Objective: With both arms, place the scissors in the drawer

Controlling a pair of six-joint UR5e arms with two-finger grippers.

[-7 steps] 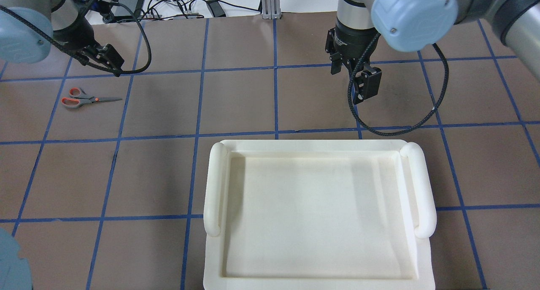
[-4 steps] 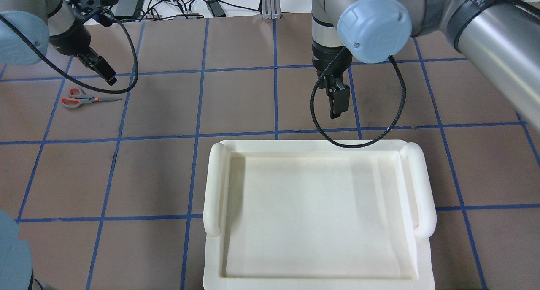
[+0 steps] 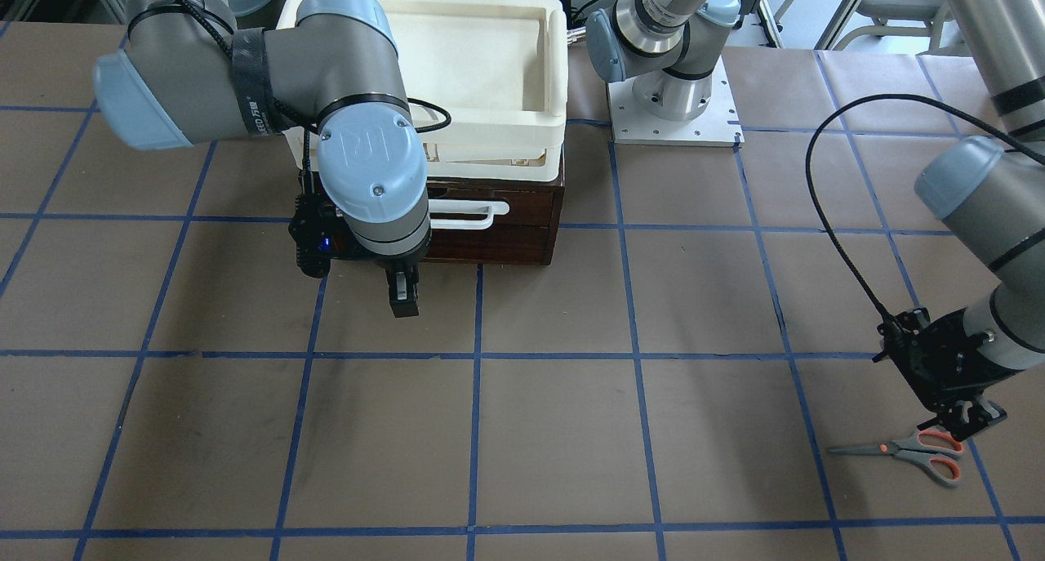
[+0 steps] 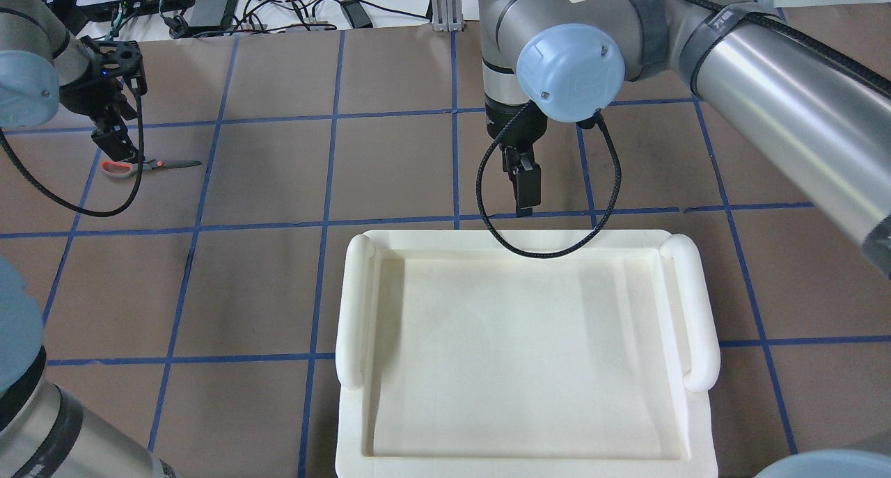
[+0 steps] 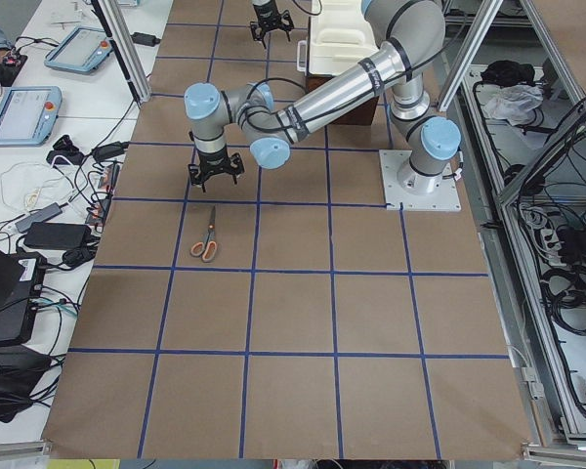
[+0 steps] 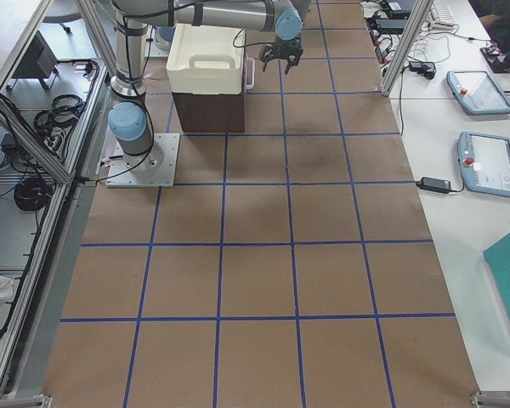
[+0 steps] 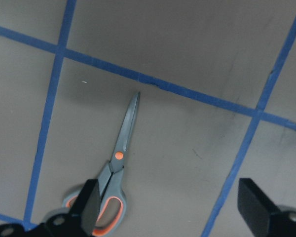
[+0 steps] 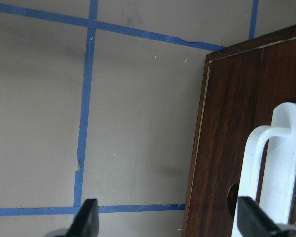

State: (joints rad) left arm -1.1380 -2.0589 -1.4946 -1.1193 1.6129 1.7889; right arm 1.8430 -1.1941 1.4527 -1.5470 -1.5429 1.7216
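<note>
Both jaw pairs spread wide | scissors [image 4: 156, 163] flat on table [image 4: 390, 165] far left, loops under left gripper [image 3: 966, 416] | drawer [image 3: 531, 206] shut, right gripper [image 4: 525, 189] just off its handle [image 3: 465, 215] | risk: off-centre pinch spins scissors; right gripper misses handle, bumps drawer

The scissors [image 3: 902, 448] lie flat on the desk on the robot's left side. Their blades are closed and point toward the middle, and their grey handles are lined with orange. The drawer [image 3: 531, 206] is dark brown wood and shut, its white bar handle [image 3: 461, 215] facing away from the robot, well apart from the scissors.
</note>
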